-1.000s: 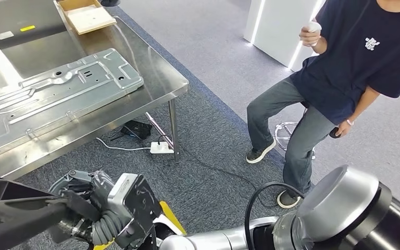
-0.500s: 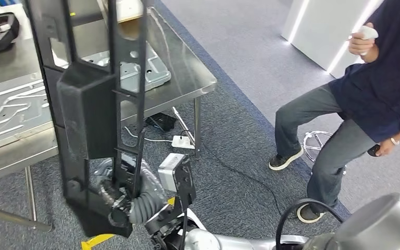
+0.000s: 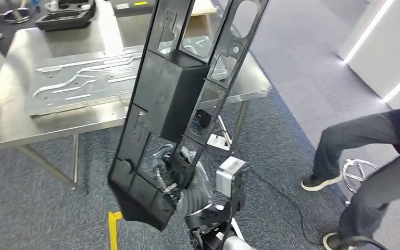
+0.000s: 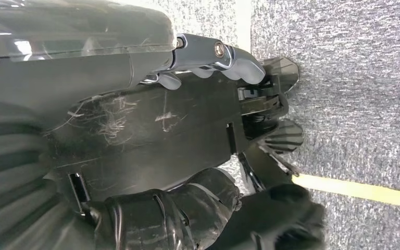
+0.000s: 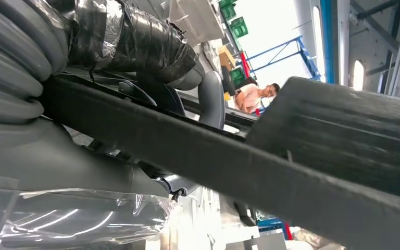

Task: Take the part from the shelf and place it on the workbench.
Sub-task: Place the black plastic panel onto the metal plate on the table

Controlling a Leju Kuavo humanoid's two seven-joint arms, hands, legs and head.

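My right hand (image 3: 179, 179) is wrapped around the lower end of the long black part (image 3: 179, 99) — it stands tilted through the middle of the frame, above the carpet, its top overlapping the steel workbench (image 3: 10, 125). Left hand (image 4: 187, 57) grips it too — seen from its wrist camera.

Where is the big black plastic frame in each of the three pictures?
Head view: the black frame stands tilted in the middle, reaching from the carpet side up over the steel table.
Left wrist view: the frame is the scratched black slab gripped by the left robot hand.
Right wrist view: the frame is the dark bar slanting across, under the right robot hand.
Shared landmark: the robot hands gripping it.
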